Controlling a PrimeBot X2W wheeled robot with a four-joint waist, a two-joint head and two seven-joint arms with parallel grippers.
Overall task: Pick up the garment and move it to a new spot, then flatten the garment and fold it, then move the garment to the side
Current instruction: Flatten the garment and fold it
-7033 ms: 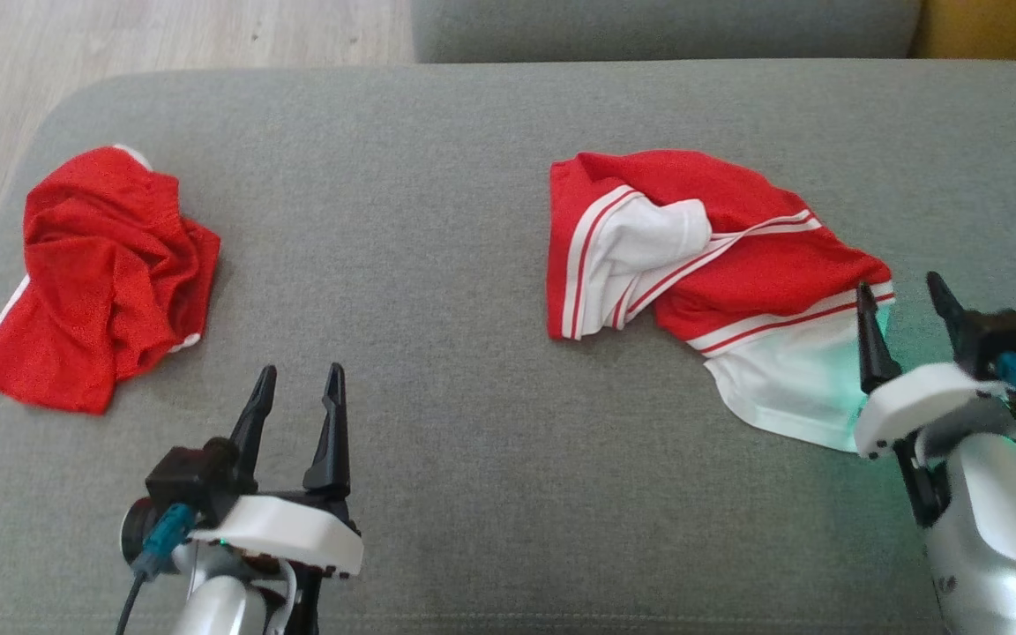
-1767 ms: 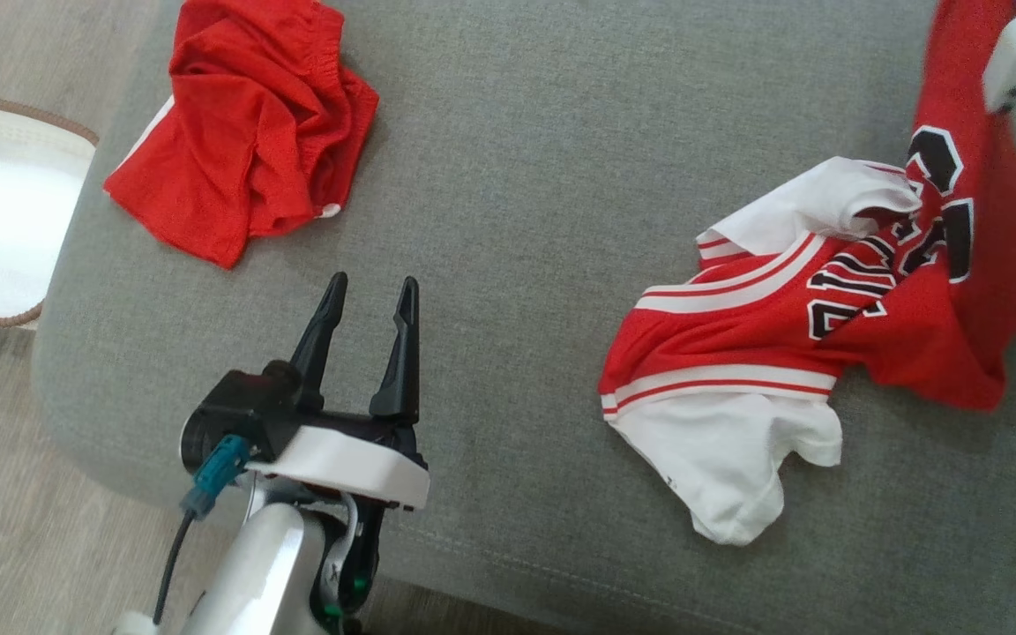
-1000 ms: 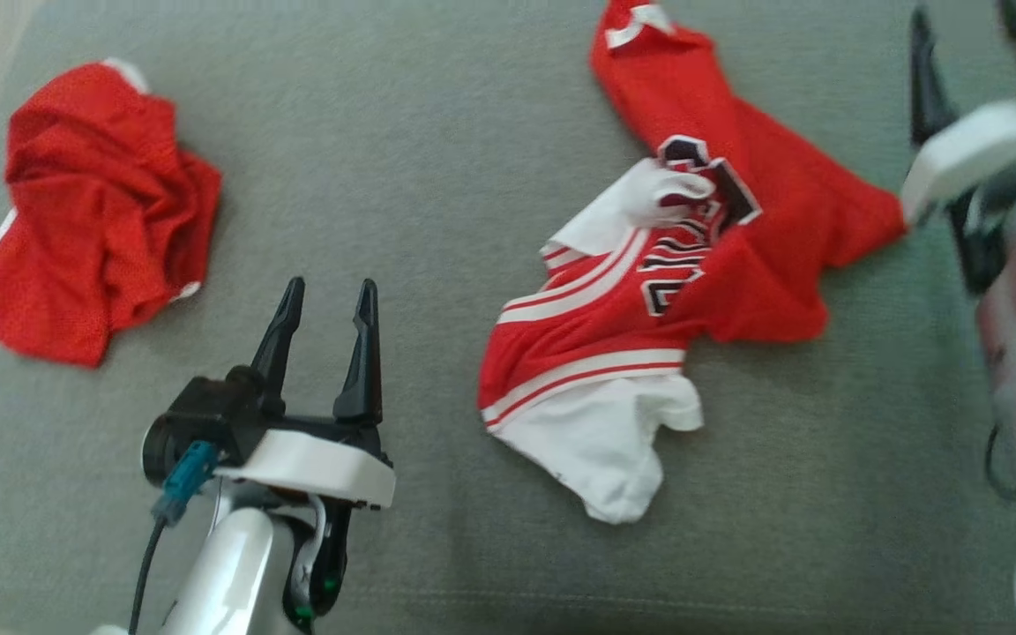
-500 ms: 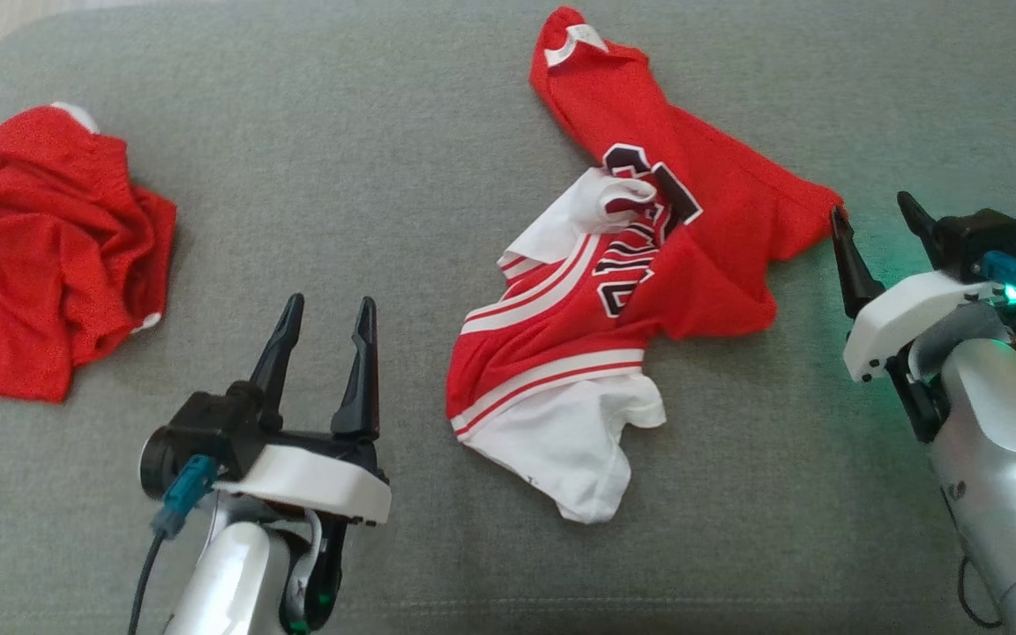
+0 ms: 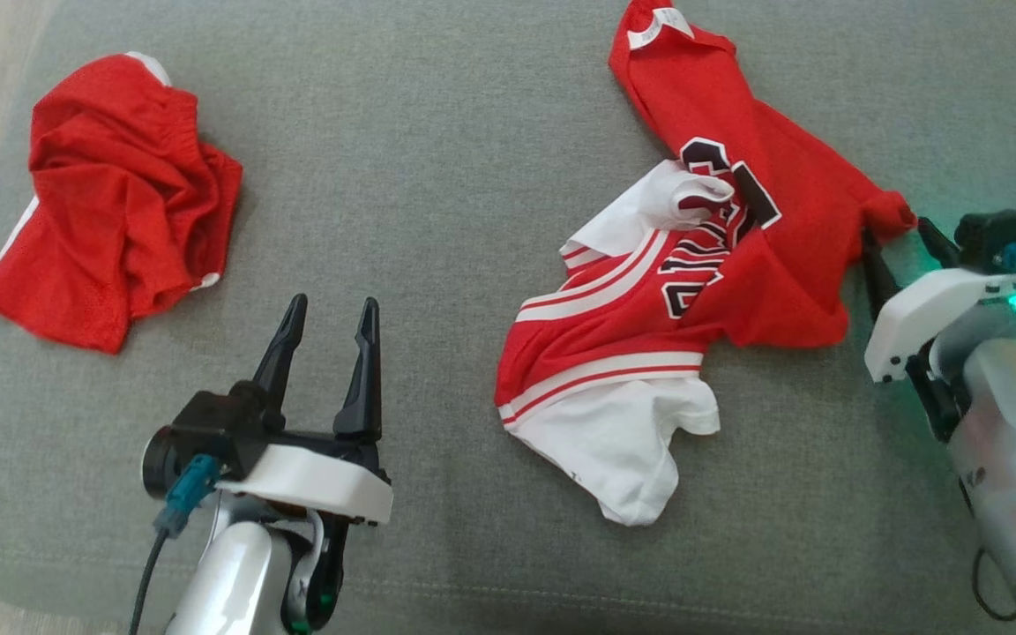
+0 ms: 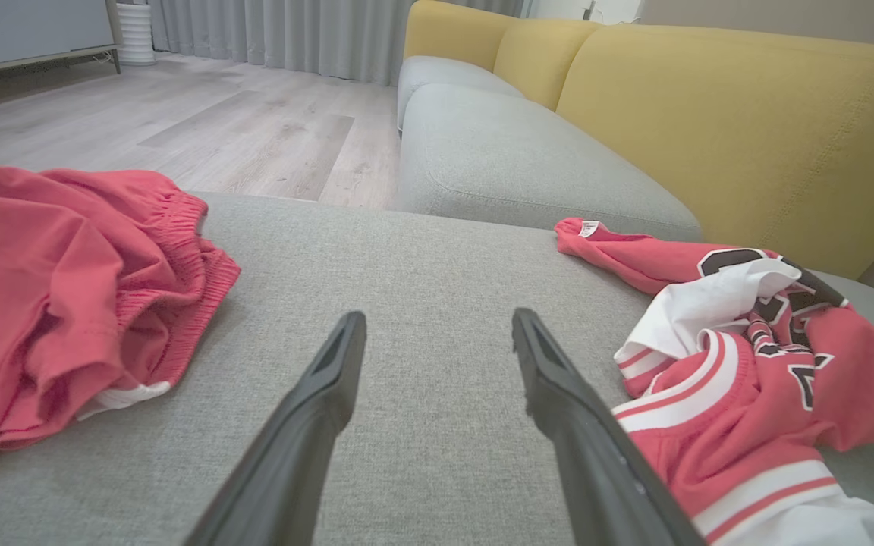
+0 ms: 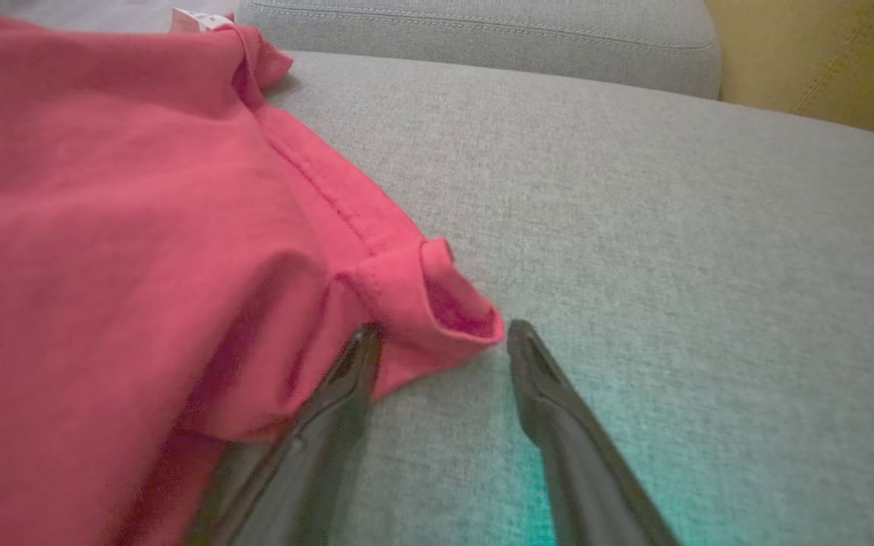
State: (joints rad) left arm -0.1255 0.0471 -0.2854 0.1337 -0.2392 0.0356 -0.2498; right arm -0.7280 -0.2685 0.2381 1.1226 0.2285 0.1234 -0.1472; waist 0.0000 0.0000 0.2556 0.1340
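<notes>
In the head view, the garment [image 5: 781, 282] is lying crumpled on the right half of the sofa seat [image 5: 437, 176]. Its long axis is running from the tagged neck at the far end to the white hem at the near end. In the left wrist view, the left gripper [image 6: 437, 326] is hovering wide open and holding nothing. In the right wrist view, the right gripper [image 7: 444, 330] is straddling a red corner with its jaws parted, clamping nothing yet. Flattening seems to be starting. The next move is calling for closing on that corner and drawing it outward.

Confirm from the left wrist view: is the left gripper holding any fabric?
No, the left gripper stands open over bare grey cushion, between the red shorts and the jersey.
</notes>
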